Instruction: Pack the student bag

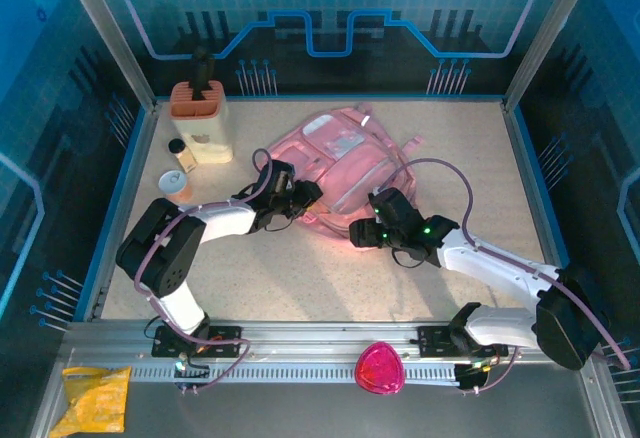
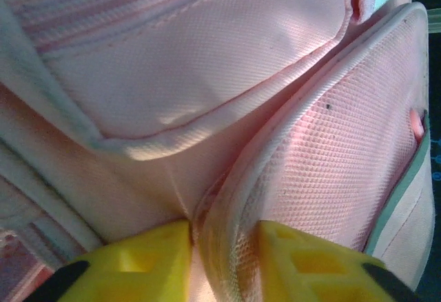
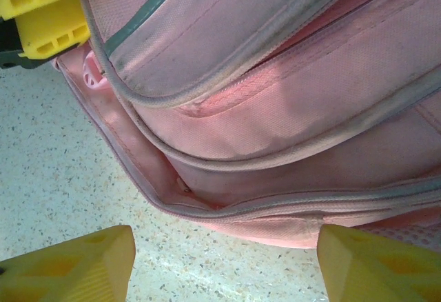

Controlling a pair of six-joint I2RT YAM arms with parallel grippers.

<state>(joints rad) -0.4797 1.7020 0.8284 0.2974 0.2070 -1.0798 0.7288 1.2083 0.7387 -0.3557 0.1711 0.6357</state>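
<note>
Jaws of the left gripper (image 2: 224, 240) pinch a fold of the pink backpack (image 1: 345, 153); those of the right gripper (image 3: 227, 260) stand wide apart at its near edge.

Lying flat on the table (image 1: 300, 278), the backpack sits toward the far side, the grippers close together at its near side. Yellow fingers (image 2: 131, 267) of the left gripper squeeze the piped rim of a mesh pocket. By the right gripper a seam gapes and shows pink lining; its contents cannot be told. At far left an orange-topped holder (image 1: 197, 98) has dark things standing in it, beside a dark-capped jar (image 1: 178, 148) and an orange pot (image 1: 175, 186). A magenta rounded thing (image 1: 380, 368) rests on the near rail (image 1: 300, 343).
</note>
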